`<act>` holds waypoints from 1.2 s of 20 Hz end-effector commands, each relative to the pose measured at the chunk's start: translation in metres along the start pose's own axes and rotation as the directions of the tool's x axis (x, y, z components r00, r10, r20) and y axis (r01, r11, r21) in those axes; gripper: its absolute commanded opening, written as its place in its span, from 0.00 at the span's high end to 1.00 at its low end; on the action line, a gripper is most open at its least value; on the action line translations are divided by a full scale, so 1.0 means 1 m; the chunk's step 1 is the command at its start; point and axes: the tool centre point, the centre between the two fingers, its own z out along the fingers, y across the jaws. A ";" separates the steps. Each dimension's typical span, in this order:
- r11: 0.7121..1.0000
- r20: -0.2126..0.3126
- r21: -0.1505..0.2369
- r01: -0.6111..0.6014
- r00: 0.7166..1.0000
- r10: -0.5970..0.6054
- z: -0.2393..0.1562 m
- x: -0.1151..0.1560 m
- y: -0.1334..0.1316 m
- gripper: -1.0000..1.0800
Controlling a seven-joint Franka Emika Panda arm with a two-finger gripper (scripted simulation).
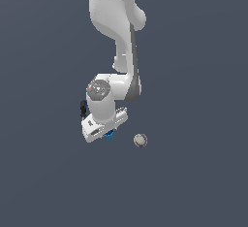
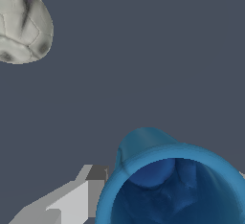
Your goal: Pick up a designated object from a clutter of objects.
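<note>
Cup: blue, open mouth up, directly under the gripper, near the ball.
Gripper: one finger just beside the cup wall; jaw spacing cannot be told.
Handling: probably light, rigid, smooth; grasp across the rim.

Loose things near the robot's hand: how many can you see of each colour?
Bright blue: 1, the round blue cup at the white gripper.
Whitish-grey: 1, the ball, apart from the cup.
Black: 1, a small dark item mostly hidden behind the arm; what it is I cannot tell.
Total: 3 visible.
</note>
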 end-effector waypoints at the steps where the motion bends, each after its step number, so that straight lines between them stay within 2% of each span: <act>1: 1.000 -0.002 -0.001 0.001 1.000 -0.001 -0.014 0.006 -0.007 1.00; 8: 1.000 -0.001 -0.002 0.001 1.000 -0.001 -0.071 0.031 -0.041 1.00; 24: 1.000 0.000 -0.003 0.001 1.000 -0.001 -0.236 0.106 -0.134 1.00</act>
